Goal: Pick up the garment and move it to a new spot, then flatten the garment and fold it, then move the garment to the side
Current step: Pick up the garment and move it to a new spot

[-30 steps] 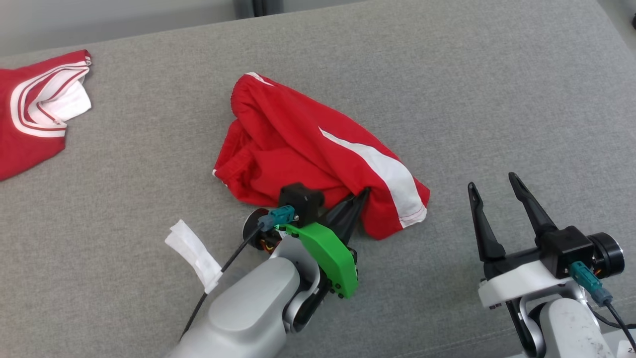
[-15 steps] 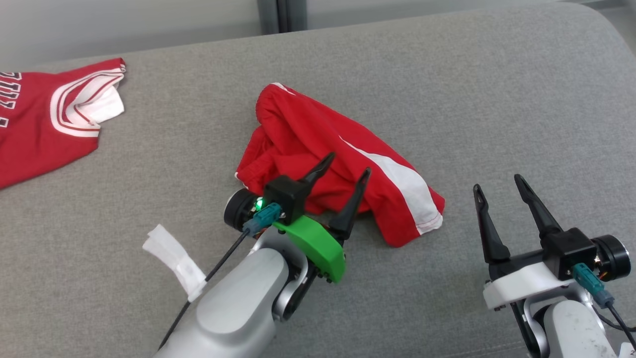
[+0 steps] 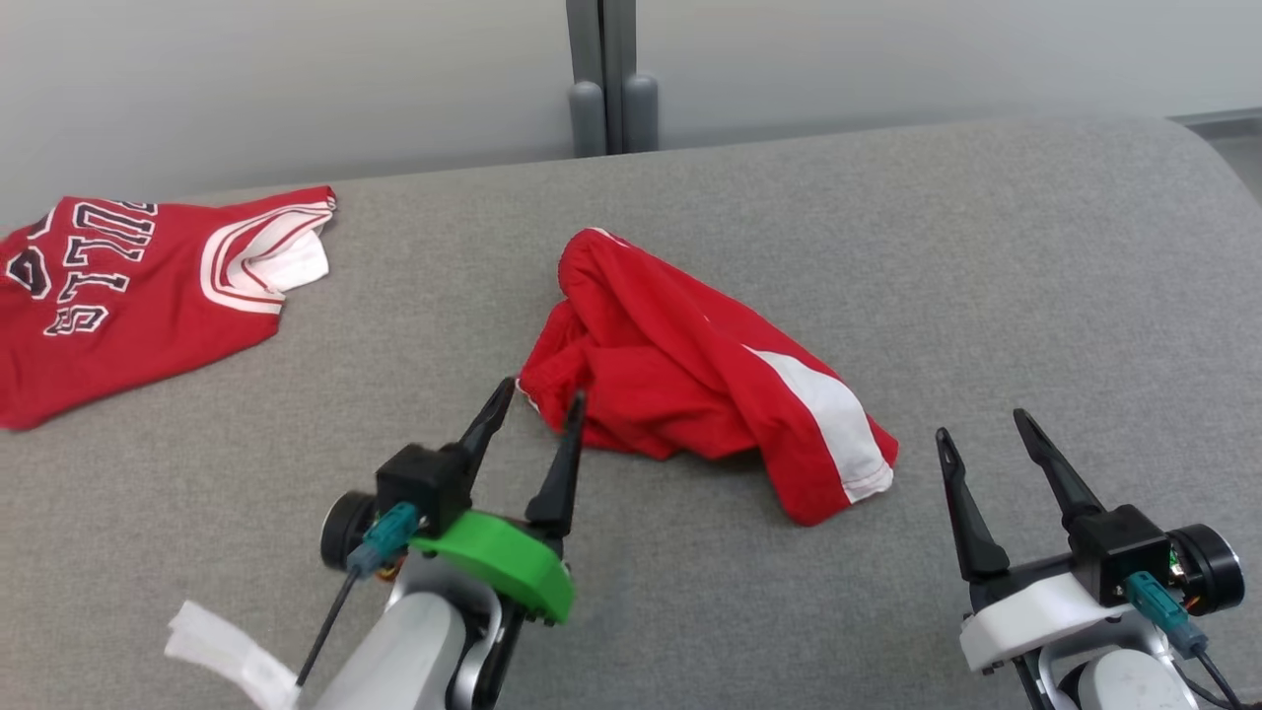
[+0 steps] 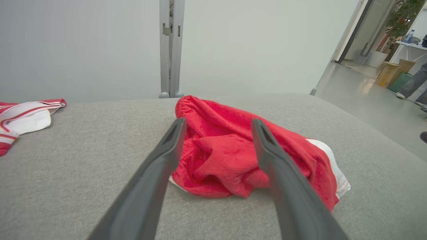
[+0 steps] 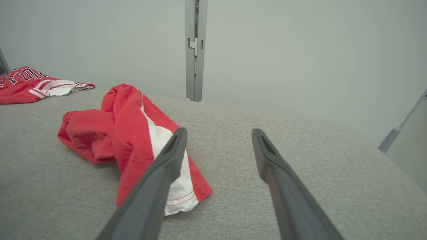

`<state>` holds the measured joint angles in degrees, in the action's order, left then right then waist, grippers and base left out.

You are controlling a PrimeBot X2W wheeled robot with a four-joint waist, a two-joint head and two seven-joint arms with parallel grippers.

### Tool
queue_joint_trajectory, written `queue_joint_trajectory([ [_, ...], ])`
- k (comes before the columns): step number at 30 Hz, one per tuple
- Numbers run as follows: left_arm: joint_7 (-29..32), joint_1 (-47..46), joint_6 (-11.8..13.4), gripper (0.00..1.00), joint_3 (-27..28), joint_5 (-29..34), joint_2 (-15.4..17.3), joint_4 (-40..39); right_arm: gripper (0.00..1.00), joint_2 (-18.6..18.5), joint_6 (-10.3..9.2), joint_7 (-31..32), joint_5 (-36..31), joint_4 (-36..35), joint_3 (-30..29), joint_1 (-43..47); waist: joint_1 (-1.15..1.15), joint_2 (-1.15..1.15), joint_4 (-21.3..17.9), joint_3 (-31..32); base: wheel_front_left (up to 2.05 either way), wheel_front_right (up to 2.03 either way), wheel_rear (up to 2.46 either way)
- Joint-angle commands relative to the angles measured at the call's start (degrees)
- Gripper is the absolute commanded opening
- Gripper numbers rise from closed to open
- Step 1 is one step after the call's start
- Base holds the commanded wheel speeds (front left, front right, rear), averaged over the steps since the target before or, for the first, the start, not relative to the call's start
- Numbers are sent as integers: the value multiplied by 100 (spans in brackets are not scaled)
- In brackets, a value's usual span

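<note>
The left gripper (image 3: pixel 543 390) is seen spread apart and empty; the crumpled red garment (image 3: pixel 680 380) lies just ahead of its fingertips on the grey surface (image 3: pixel 986 256), and contact cannot be judged. The right gripper (image 3: pixel 981 424) is likewise parted and empty, with the garment's white-striped end ahead to its left. A red jersey (image 3: pixel 118 296), well left of the left gripper, is cut off.

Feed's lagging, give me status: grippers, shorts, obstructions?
Left gripper open, empty, tips by shorts. Right gripper open, empty, right of them. Shorts crumpled, not yet flattened. Jersey far left, out of the way.
</note>
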<state>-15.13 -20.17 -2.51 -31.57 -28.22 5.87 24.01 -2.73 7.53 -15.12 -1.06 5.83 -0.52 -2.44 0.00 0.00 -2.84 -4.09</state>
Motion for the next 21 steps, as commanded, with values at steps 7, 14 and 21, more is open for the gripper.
queue_joint_trajectory([
  [7,-2,1087,-11,100,997,272,-71,-277,100,-19,-8,4,92,38,-18,272,0,0,151,317,0,0,0],
  [14,-2,1712,-118,100,1749,443,-206,-497,100,-19,-8,4,220,87,-52,445,0,0,207,393,0,0,0],
  [21,-3,2040,-183,100,2169,679,-263,-717,100,-19,-8,4,341,148,-43,563,0,0,221,414,0,0,0],
])
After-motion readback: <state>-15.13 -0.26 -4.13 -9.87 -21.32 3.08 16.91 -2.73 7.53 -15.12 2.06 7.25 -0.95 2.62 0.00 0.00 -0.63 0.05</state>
